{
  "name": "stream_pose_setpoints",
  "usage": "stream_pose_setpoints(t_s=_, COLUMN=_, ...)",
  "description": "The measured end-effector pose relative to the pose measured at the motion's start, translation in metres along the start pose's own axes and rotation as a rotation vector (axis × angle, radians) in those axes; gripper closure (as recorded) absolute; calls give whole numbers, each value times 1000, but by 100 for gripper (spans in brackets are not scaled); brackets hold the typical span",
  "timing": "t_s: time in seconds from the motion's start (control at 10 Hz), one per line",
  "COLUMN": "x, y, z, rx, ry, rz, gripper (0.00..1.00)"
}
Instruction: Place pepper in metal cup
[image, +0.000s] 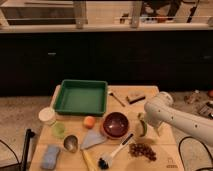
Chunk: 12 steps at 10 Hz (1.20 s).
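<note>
The metal cup (70, 143) is small and shiny. It stands near the table's front left, below the pale green cup (59, 130). My white arm reaches in from the right. My gripper (141, 125) sits at its end, just right of the dark red bowl (116, 124). A slim greenish shape at the gripper looks like the pepper (142, 130), partly hidden by the gripper. I cannot tell whether it is held. The cup is far to the left of the gripper, past the bowl.
A green tray (81, 96) stands at the back. Also on the table are a white-lidded jar (47, 115), an orange ball (89, 121), a grey cloth (93, 139), a blue sponge (50, 156), a yellow item (87, 160), a brush (113, 152) and a brown cluster (142, 150).
</note>
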Motion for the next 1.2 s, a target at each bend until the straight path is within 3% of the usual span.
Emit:
stream_pose_setpoints(t_s=0.8, x=2, y=-7, z=15, rx=-19, ry=-43, rz=-41, gripper=22)
stream_pose_setpoints(t_s=1.1, x=-4, y=-3, z=15, rx=-24, ry=-45, rz=-54, gripper=48)
stream_pose_setpoints(t_s=1.2, x=-5, y=-4, z=14, rx=-19, ry=-43, rz=-57, gripper=62)
